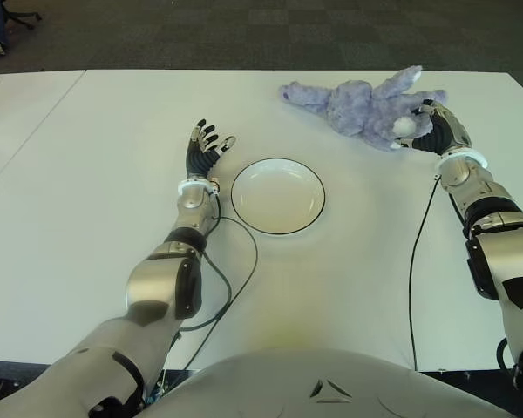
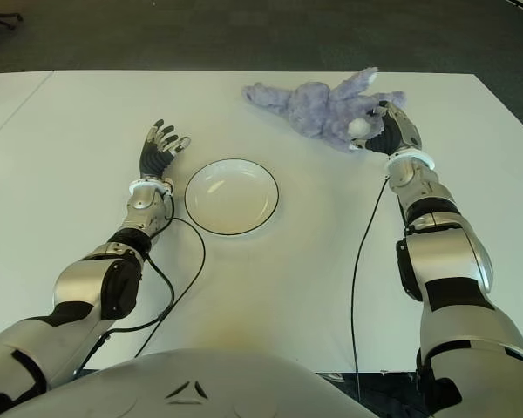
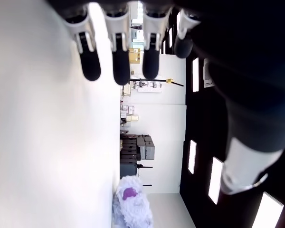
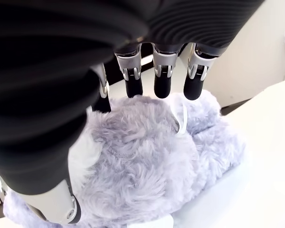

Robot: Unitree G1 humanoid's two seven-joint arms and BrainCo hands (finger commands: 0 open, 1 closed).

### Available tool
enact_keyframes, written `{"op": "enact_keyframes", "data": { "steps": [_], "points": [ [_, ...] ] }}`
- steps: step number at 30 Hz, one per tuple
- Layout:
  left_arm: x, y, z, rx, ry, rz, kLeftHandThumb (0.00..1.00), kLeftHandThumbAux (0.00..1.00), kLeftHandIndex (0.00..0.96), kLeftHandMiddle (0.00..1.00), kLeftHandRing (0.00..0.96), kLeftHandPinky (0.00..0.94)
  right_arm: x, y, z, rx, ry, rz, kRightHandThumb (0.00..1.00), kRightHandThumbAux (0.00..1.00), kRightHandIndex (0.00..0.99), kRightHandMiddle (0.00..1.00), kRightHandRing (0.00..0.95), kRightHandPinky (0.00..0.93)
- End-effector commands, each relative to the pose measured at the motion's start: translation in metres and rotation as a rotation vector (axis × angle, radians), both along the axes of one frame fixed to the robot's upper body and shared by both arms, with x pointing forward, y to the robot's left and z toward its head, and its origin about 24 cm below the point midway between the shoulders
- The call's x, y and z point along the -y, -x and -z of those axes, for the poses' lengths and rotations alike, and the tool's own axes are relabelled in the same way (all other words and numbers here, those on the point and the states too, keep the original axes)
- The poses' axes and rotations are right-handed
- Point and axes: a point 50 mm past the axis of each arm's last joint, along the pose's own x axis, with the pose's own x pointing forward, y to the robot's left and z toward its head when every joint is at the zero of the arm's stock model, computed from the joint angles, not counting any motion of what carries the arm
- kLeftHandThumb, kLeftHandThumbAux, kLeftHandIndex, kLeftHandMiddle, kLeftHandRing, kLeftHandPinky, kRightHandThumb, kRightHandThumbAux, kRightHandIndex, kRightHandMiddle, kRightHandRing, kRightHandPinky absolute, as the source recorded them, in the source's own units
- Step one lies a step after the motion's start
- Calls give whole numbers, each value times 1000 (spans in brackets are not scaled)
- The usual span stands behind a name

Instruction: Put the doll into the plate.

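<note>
The left hand point(image 1: 206, 146) shows just left of the empty white plate point(image 1: 278, 196), fingers spread and holding nothing. Well right of the plate and farther back on the white table point(image 1: 96, 174) lies the purple plush doll point(image 1: 357, 106), which looks soft, light and floppy. The right hand point(image 1: 429, 124) is at its near end with fingers extended over the fur, not yet closed; the thick body would likely give a surer hold than a limp limb.
</note>
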Motion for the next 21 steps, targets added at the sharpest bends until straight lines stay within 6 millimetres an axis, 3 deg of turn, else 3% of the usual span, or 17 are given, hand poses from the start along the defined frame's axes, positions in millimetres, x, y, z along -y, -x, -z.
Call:
{"op": "enact_keyframes", "data": {
  "steps": [1, 5, 11, 12, 13, 21],
  "points": [
    [15, 48, 63, -316, 54, 18, 10, 716, 33, 160, 181, 198, -12, 5, 22, -65, -14, -19, 281, 770, 252, 73, 45, 87],
    [15, 48, 64, -320, 53, 17, 4, 708, 32, 161, 179, 191, -19, 6, 26, -39, 7, -47, 343, 765, 273, 124, 116, 177],
    [15, 48, 64, -318, 57, 19, 3, 706, 33, 153, 173, 188, -22, 8, 31, -23, 18, -53, 394, 773, 301, 159, 152, 202],
    [15, 48, 64, -317, 58, 19, 3, 705, 32, 151, 171, 186, -22, 8, 31, -25, 15, -50, 612, 741, 380, 169, 165, 209],
    [15, 49, 64, -316, 58, 20, 2, 705, 31, 149, 169, 182, -22, 8, 32, -26, 13, -48, 667, 733, 400, 174, 170, 211],
    [18, 48, 63, -314, 62, 24, 1, 708, 26, 145, 166, 194, -21, 8, 34, -41, -21, -25, 682, 732, 407, 181, 184, 241]
  ]
}}
